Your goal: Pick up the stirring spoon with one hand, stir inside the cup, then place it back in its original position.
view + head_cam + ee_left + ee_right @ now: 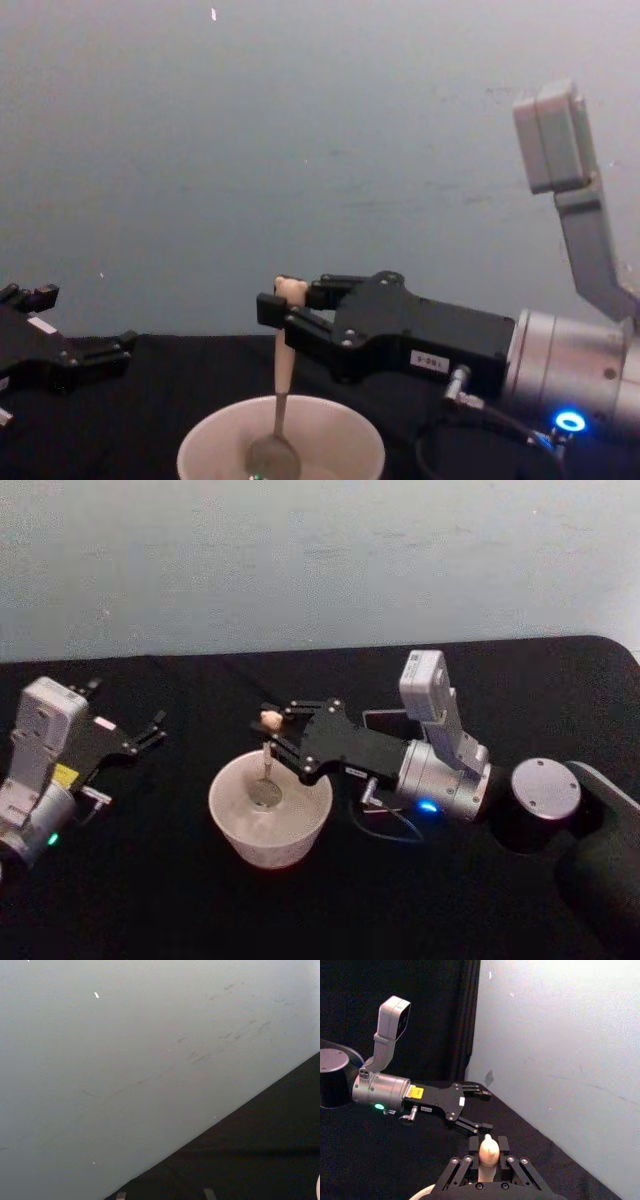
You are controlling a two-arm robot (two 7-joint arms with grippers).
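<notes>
– Status of the stirring spoon (pixel 266 768)?
– My right gripper (pixel 272 723) is clamped on its handle just below the bear head. It hangs upright, metal bowl down inside the cup (pixel 268 848).
– And your other side?
– My left gripper (pixel 150 732) hovers over the table (pixel 150 890), fingers spread, well left of the cup.

Your right gripper (pixel 272 726) is near the middle of the desk (pixel 150 910), pinched on the beige handle of the spoon (pixel 265 792). The spoon stands upright with its metal bowl down inside the cream cup (pixel 270 845). Your left gripper (pixel 128 706) is by the desk's left edge, fingers spread apart.
</notes>
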